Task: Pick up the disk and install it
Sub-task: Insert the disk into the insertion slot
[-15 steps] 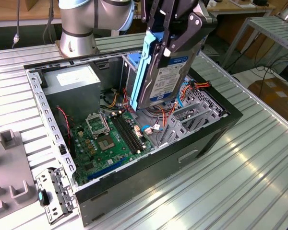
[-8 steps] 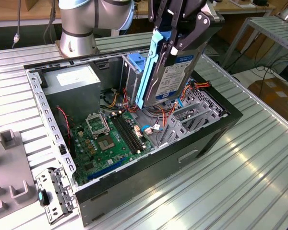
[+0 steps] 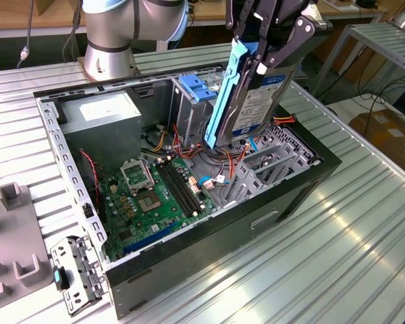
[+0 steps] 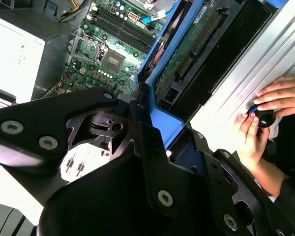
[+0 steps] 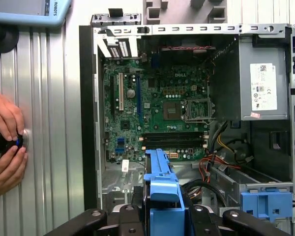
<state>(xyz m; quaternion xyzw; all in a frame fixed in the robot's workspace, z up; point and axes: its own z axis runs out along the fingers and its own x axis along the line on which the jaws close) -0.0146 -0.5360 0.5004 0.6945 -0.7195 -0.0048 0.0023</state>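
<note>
disk (image 3: 255, 108) clamped in gripper (image 3: 273, 57), tilted on edge above open case (image 3: 256, 226)

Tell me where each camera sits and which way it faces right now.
Exterior view: off the arm, raised, looking obliquely down at the open case; shows the arm's base and the tool shut on the disk.
Second wrist view: on the arm, looking down past the tool's black links to the motherboard.
First wrist view: on the arm, looking straight down into the case, tool links in the foreground.
Shared: both wrist views show the disk and a person's hands beside the case.
</note>
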